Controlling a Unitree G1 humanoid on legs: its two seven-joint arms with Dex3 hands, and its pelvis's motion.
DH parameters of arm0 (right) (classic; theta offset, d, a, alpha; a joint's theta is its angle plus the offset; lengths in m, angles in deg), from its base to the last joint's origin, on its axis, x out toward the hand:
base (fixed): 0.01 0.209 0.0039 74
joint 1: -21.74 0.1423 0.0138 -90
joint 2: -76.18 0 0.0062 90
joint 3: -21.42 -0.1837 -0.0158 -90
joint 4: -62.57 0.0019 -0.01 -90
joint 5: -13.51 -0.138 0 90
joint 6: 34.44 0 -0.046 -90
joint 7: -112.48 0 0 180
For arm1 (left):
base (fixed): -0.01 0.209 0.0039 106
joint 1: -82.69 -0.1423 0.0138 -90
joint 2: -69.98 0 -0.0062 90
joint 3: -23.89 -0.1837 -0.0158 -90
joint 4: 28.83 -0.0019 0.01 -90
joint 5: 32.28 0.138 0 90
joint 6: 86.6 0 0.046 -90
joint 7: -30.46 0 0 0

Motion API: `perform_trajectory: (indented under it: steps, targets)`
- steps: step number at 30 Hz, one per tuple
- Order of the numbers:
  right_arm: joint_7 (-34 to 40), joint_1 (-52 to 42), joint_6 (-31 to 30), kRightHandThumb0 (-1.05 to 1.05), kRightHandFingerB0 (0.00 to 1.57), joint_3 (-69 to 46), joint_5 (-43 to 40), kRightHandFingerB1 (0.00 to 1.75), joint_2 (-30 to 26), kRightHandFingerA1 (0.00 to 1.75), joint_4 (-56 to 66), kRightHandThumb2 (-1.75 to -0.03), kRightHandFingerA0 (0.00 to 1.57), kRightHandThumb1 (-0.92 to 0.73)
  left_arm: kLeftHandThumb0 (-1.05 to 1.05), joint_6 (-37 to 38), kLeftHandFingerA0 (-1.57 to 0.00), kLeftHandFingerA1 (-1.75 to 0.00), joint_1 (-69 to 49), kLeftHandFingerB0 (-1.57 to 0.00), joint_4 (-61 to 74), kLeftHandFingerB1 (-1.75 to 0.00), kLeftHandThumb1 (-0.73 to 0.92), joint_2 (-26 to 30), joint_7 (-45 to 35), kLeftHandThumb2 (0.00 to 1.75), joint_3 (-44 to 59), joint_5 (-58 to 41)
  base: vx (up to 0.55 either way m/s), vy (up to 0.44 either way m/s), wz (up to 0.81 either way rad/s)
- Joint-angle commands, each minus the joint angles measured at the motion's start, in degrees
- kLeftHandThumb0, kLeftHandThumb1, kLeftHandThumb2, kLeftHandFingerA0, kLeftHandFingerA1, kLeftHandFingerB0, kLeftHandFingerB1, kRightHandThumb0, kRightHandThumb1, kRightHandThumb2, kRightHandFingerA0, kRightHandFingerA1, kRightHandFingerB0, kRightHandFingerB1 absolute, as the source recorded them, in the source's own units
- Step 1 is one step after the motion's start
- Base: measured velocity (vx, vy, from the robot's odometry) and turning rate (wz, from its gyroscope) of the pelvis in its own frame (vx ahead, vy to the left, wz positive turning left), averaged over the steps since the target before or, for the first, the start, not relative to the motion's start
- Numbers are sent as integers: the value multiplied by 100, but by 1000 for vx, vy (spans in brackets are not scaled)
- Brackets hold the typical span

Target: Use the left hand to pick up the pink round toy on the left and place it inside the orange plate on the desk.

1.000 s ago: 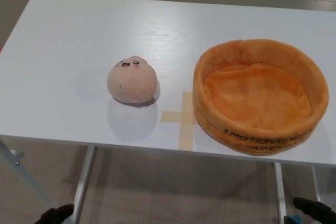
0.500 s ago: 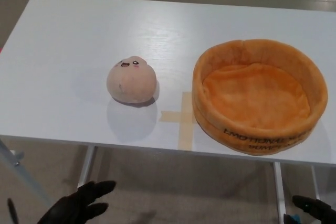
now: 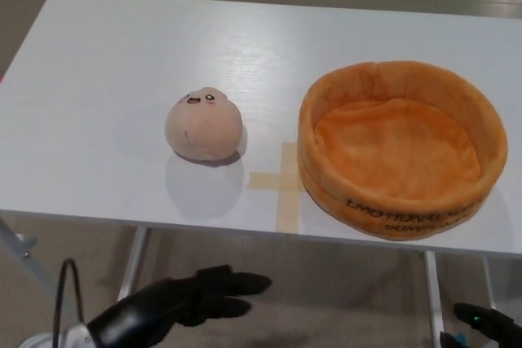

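Head view: the left hand (image 3: pixel 175 303) is seen below the table's (image 3: pixel 106 79) near edge, empty, with its fingers (image 3: pixel 236 284) stretched apart and pointing right. The pink round toy (image 3: pixel 204 126) is set on the table left of centre, near the front edge, with a cross of tape (image 3: pixel 281 185) just beside it and the orange plate (image 3: pixel 402 148) by the right edge. Only a tip of the right hand (image 3: pixel 485 323) is shown at the lower right; whether its fingers are apart cannot be told.
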Motion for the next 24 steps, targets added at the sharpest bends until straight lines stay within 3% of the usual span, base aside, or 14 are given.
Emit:
perform_trajectory:
  steps: [1,3,4,6,7,8,15,16,19,20,23,24]
  targets:
    - [35,-18,117,-21,51,-47,-85,45,12,61,-62,-57,52,-59,-47,-1482,-19,-35,-37,-12,2828,-26,64,899,-2173,61,-771,-1978,0,0,0]
    - [38,-20,128,-21,52,-44,-80,45,8,61,-61,-57,53,-58,-48,-1488,-19,-34,-49,-13,2999,-26,65,950,-2084,60,-728,-2010,0,0,0]
    - [32,-15,112,-21,51,-40,-76,44,0,61,-62,-57,52,-59,-55,-1545,-14,-41,-59,-13,3173,-35,55,963,-1947,73,-655,-2087,0,0,0]
    - [21,-6,82,-21,51,-38,-75,44,-9,61,-64,-57,52,-59,-55,-1653,-14,-41,-65,-13,3372,-35,55,975,-1778,73,-570,-2208,0,0,0]
    - [-4,-9,94,-21,50,-48,-89,44,-7,59,-59,-57,51,-59,-30,-1383,-8,-52,-70,-7,3544,-50,44,803,-1318,98,-301,-2086,0,0,0]
    - [-30,-7,92,-20,50,-54,-98,43,-8,57,-59,-58,50,-61,-47,-1258,-26,-35,-32,-26,3651,-31,59,633,-926,58,-68,-2014,0,0,0]
    - [16,-26,113,-22,51,-34,-74,45,10,66,-61,-58,52,-60,-47,-1278,-26,-36,620,-23,3334,-30,60,-91,96,59,739,-1629,0,0,0]
    - [6,-37,138,-22,51,-38,-80,46,10,65,-59,-58,52,-59,-28,-1111,-10,-52,893,-9,3026,-50,42,-271,262,96,879,-1314,0,0,0]
    - [11,-41,120,-20,51,-31,-72,45,-3,59,-69,-57,51,-59,-29,-509,-1,-50,1708,0,1944,-47,39,-558,750,92,1138,-219,0,0,0]
    - [6,-38,114,-20,51,-40,-81,44,-4,59,-72,-57,51,-59,-32,-264,-6,-25,1857,-10,1650,-25,45,-596,861,57,1153,-2,0,0,0]
    - [-3,-34,105,-20,51,-52,-94,44,-6,59,-75,-57,51,-59,-32,183,-6,-25,2112,-10,1125,-25,45,-690,1024,57,1187,360,0,0,0]
    - [10,-39,126,-20,51,-38,-77,45,-5,58,-73,-57,51,-59,-12,530,0,-14,2426,-1,468,-19,40,-638,1340,69,1118,844,0,0,0]
